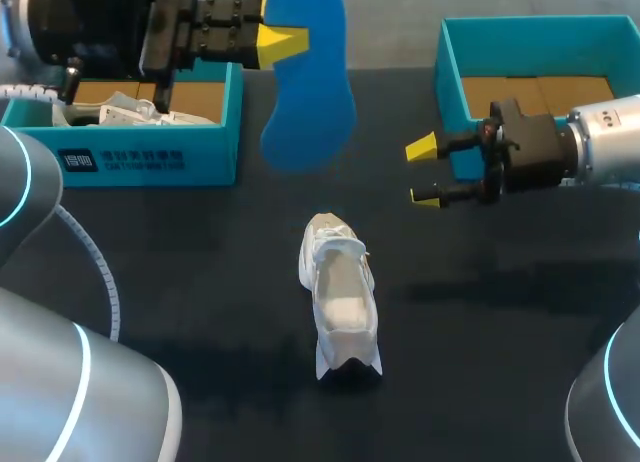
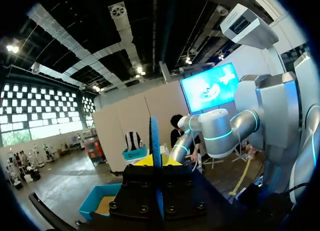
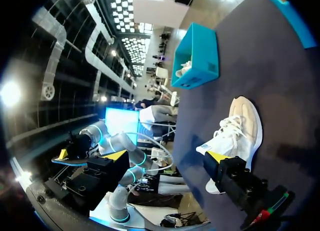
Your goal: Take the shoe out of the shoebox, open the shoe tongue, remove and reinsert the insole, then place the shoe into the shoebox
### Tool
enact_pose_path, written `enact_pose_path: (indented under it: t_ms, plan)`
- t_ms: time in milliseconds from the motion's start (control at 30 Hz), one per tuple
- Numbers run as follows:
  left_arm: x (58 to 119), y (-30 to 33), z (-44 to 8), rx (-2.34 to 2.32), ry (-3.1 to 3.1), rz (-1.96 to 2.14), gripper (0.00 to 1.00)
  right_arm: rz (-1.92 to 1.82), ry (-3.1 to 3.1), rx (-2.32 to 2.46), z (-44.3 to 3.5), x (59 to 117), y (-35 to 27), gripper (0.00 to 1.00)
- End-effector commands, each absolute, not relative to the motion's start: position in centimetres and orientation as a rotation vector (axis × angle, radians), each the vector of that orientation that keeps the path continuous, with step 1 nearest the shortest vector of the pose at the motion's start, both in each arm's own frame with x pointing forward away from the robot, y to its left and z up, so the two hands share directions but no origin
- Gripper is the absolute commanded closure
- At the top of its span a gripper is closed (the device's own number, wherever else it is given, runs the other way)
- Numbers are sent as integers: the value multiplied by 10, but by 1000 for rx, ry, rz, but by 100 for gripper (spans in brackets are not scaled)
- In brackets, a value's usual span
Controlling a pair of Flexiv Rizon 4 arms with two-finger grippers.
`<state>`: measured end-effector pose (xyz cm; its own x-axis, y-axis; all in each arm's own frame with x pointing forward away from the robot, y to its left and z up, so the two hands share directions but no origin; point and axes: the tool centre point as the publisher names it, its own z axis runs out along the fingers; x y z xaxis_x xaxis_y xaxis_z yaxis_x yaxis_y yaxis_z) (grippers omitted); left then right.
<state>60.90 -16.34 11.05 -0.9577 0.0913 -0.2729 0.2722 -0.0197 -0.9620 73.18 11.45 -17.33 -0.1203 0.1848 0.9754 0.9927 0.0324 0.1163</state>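
The insole (image 1: 305, 92) is held up, pinched in the left gripper (image 1: 283, 42), at 12 o'clock from the shoe (image 1: 340, 292) on the table (image 1: 200, 272). The right gripper (image 1: 424, 172), at 2 o'clock, is wide open and empty. Next, the insole must be carried over to the blue box on the left.
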Motion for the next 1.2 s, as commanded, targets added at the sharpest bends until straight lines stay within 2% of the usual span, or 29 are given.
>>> enact_pose_path:
  t_ms: [33, 233, 667, 1200]
  plan:
    - [608, -163, 110, 395, 2103, -2120, 100, -1187, -1447, -1274, -174, 731, 116, 0]
    - [606, -166, 106, 506, 2026, -2088, 100, -1187, -1447, -1274, -174, 731, 116, 0]
    - [629, -165, 57, 741, 1658, -1946, 100, -1187, -1447, -1274, -174, 731, 116, 0]
    - [628, -157, 40, 1047, 1297, -1498, 100, -1187, -1447, -1274, -174, 731, 116, 0]
